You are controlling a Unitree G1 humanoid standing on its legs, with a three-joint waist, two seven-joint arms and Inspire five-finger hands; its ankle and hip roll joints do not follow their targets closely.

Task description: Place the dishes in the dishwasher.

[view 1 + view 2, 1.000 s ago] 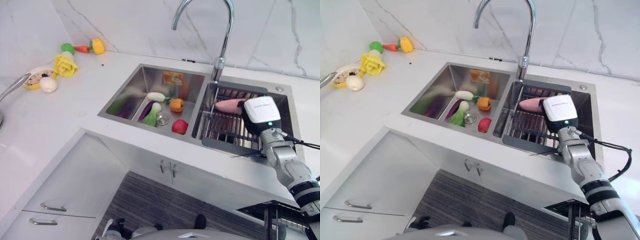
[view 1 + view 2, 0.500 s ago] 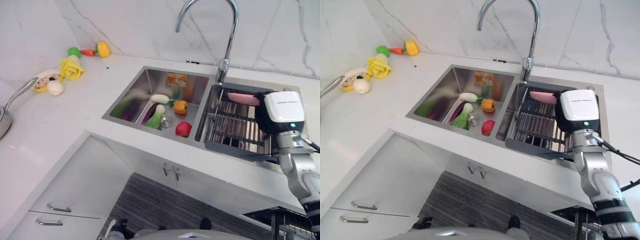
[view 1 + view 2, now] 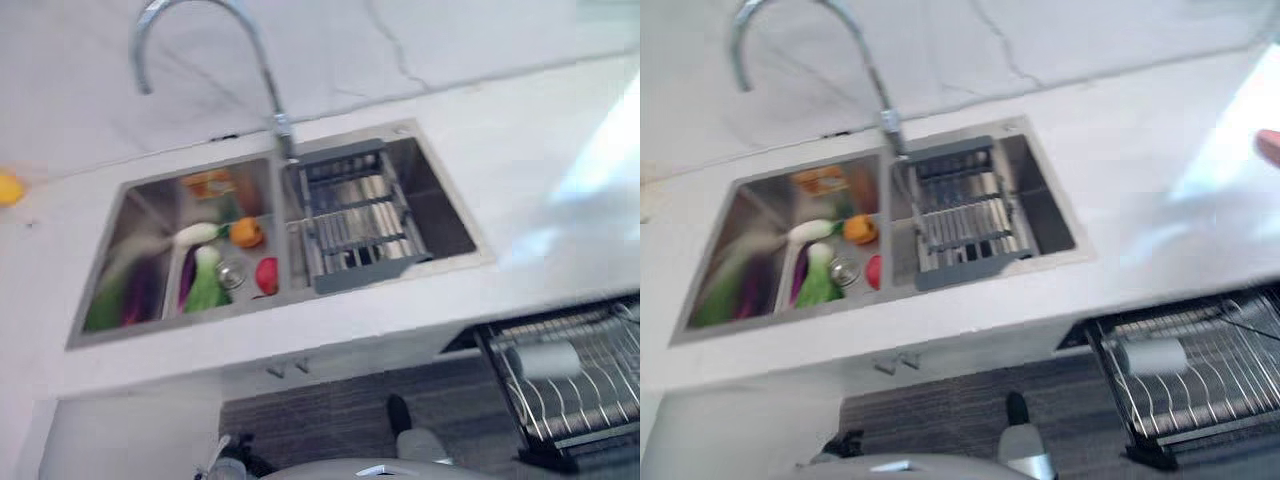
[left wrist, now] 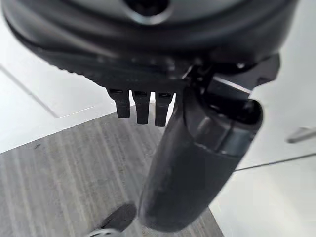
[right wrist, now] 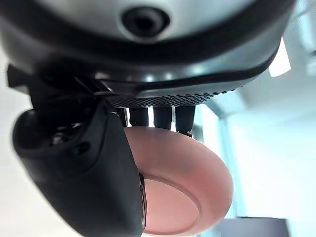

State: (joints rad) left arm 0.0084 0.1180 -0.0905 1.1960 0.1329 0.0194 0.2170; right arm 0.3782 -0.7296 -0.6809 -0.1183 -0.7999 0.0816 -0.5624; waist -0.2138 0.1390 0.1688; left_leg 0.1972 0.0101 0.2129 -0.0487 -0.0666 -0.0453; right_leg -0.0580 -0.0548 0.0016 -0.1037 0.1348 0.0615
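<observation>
A pink plate (image 5: 182, 182) is pinched in my right hand (image 5: 84, 173), thumb across its face and fingers (image 5: 160, 118) behind it. A sliver of pink, probably that plate (image 3: 1270, 147), pokes in at the right edge above the counter. The pulled-out dishwasher rack (image 3: 1200, 385) sits low at the right below the counter edge, with a white cup (image 3: 1155, 355) lying in it. My left hand (image 4: 197, 158) hangs over the wooden floor beside the white cabinets, fingers relaxed and holding nothing.
A double sink (image 3: 140, 205) holds toy vegetables (image 3: 205, 285) in its left basin and a wire drying rack (image 3: 355, 225) in its right. The curved faucet (image 3: 270, 90) rises behind it. White counter (image 3: 560, 200) spreads to the right.
The camera has swung right, bringing the dishwasher rack into view. My right hand has lifted the pink plate away from the sink's drying rack and off to the right.
</observation>
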